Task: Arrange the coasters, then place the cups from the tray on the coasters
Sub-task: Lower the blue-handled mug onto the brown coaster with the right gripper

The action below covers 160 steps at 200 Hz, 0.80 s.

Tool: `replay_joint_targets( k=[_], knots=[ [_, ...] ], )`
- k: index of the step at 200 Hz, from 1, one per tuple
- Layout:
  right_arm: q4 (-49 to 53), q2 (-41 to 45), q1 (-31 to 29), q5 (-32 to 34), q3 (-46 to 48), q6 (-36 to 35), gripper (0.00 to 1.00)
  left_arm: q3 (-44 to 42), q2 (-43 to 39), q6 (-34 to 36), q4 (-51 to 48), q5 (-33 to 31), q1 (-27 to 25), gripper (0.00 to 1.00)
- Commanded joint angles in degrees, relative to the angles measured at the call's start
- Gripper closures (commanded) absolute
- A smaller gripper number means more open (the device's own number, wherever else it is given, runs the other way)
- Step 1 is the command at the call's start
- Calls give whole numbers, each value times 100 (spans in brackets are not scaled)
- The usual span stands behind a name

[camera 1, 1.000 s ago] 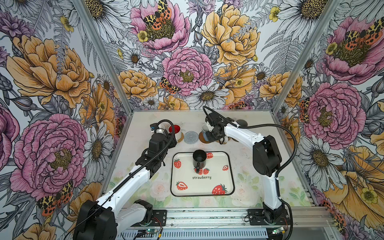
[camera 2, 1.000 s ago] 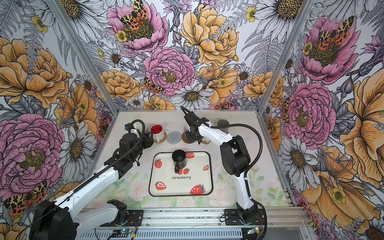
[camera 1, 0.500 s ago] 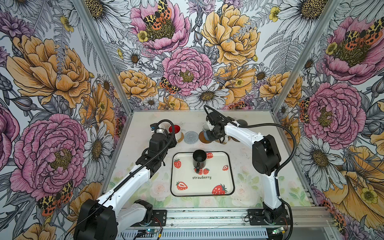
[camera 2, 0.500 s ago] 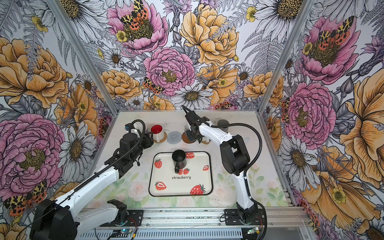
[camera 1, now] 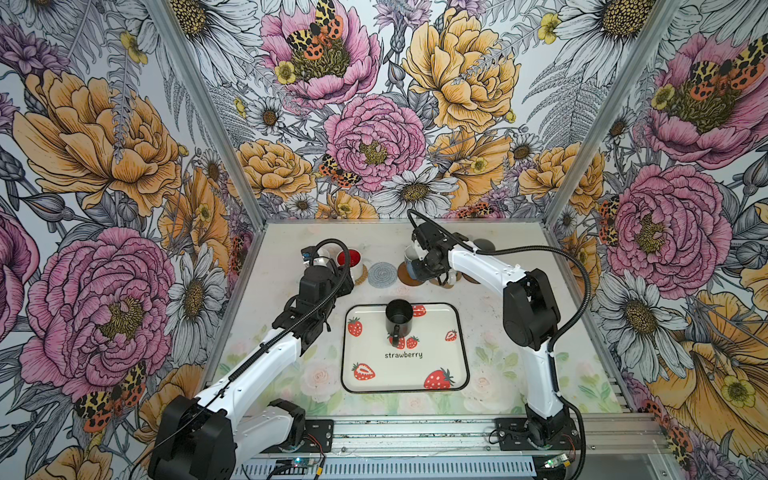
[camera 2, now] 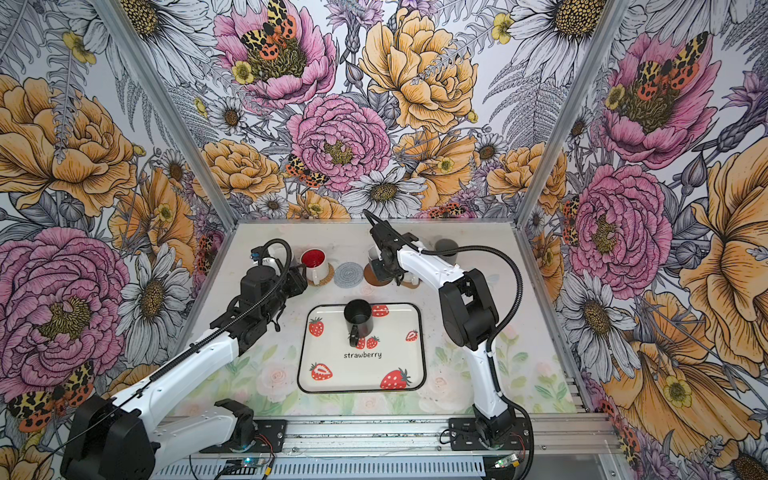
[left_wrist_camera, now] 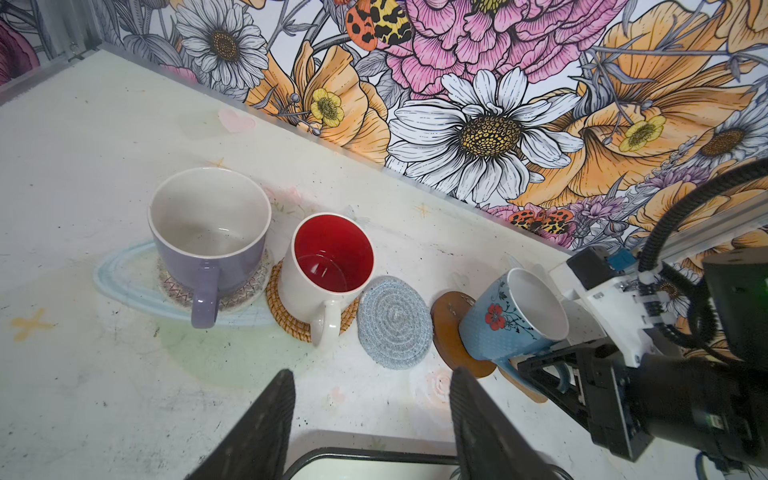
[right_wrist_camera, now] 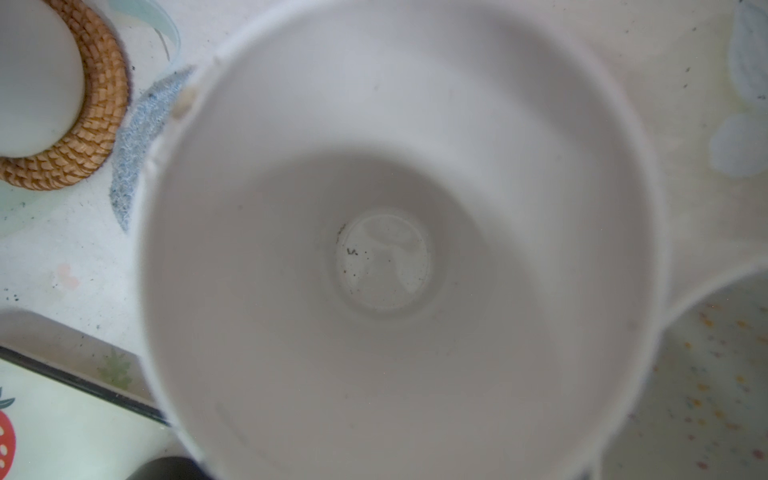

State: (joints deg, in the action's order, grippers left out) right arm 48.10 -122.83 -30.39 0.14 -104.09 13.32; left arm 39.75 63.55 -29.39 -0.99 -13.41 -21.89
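Hardly anything is shifting since the earlier views: the right arm is creeping only a touch, and the left arm is keeping its place.

From where I'm standing, the right pincer (left_wrist_camera: 552, 370) is clamping nearly shut on the handle of the light blue mug (left_wrist_camera: 505, 328), which is hanging tilted from it, mouth leaning back toward the wrist. The mug's base is sitting over the near part of the brown disc (left_wrist_camera: 446, 332) just below the pincer; whether it is touching yet, I cannot tell. To do this well, the arm should be levelling the mug upright and centring its base over the disc. Then it should be lowering until the base is lying flat, and only then letting go, without nudging the grey spiral coaster (left_wrist_camera: 392, 324) just left of the disc.

That mug is showing a dotted pale-blue wall, a red flower on dark stems and a plain white inside, narrowing toward its foot.

Meanwhile the left pincer (left_wrist_camera: 370, 419) is hovering with its jaws well apart, gripping nothing.
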Motion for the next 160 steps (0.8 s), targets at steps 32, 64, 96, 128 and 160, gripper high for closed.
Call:
replay_joint_targets(
  k=[32,64,96,128,160],
  knots=[
    [-239,-58,25,-135,-155,151,100,196,29,152,146,267,61,39],
    [-244,-14,21,-150,-83,156,94,194,17,157,134,274,59,39],
    [-240,13,17,-139,-35,160,88,192,17,144,126,296,61,39],
    [-239,22,16,-123,19,161,83,191,0,144,109,296,60,39],
    [-244,35,7,-139,47,188,81,180,-9,144,110,269,57,39]
  ],
)
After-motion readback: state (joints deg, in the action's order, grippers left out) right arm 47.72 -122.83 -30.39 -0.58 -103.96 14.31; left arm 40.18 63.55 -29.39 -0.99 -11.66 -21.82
